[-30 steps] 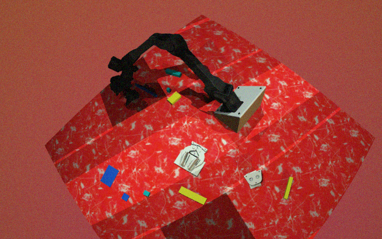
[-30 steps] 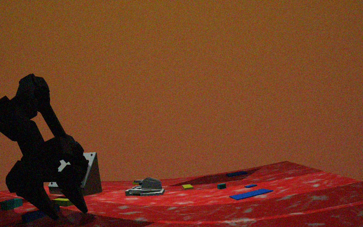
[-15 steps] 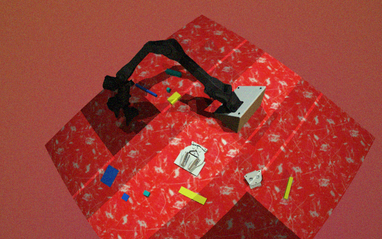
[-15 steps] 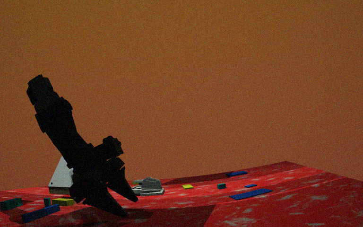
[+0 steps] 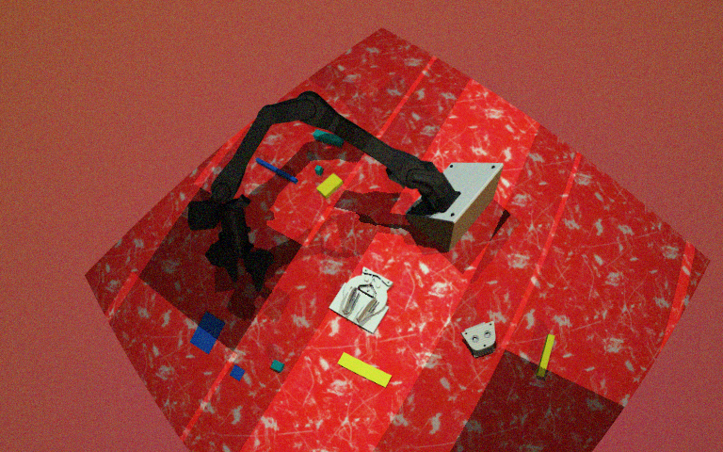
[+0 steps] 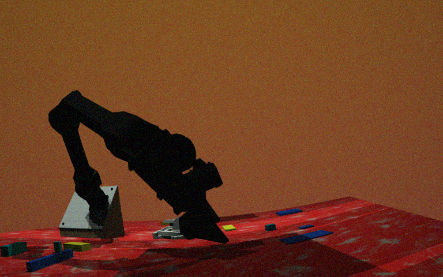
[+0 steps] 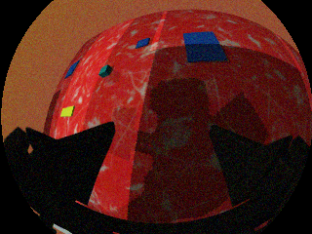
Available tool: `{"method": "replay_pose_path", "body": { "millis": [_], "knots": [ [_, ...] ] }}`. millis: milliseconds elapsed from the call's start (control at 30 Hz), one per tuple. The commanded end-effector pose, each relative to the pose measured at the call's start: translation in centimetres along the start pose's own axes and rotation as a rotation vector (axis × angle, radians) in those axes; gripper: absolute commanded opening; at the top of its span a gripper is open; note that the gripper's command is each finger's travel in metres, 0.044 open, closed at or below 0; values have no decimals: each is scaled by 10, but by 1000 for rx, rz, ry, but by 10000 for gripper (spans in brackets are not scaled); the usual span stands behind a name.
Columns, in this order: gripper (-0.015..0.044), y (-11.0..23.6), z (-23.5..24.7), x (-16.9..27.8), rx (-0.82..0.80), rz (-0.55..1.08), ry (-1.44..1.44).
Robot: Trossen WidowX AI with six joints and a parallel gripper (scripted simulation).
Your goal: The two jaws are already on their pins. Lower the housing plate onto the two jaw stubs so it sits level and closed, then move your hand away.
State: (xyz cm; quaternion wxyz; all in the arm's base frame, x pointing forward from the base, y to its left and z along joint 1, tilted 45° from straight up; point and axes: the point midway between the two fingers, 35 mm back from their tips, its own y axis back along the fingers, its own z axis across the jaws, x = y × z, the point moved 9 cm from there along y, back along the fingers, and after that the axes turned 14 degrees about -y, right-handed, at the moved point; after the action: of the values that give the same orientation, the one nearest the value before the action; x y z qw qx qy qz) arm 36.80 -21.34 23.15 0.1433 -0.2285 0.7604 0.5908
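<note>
My pincer [image 5: 246,284] [image 6: 218,232] [image 7: 163,129] stands spread almost to its widest above the red bench [image 5: 426,319] [image 6: 391,228] [image 7: 117,180], gripping nothing, and I can read no writing anywhere.

Top view: high vantage, facing steeply down, far enough out to frame the whole arm [image 5: 351,127] [image 6: 130,134]. Exterior view: low, side-on, nearer the tabletop [image 5: 613,255] [image 6: 401,235] [image 7: 127,102]. Wrist view: closest — just behind the fingertips, facing past them. Top and wrist share the large blue rectangle [image 5: 207,332] [image 7: 205,47] beyond the gripper [image 5: 247,282] [image 6: 215,230] [image 7: 163,129].
</note>
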Motion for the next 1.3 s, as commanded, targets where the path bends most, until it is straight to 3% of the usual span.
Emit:
{"method": "replay_pose_path", "body": {
  "millis": [0,700,1267],
  "knots": [
    [440,-20,31,-7,-53,51,0],
    [440,-90,211,-15,-246,326,79],
    [440,-105,361,34,-218,585,296]
  ]
}}
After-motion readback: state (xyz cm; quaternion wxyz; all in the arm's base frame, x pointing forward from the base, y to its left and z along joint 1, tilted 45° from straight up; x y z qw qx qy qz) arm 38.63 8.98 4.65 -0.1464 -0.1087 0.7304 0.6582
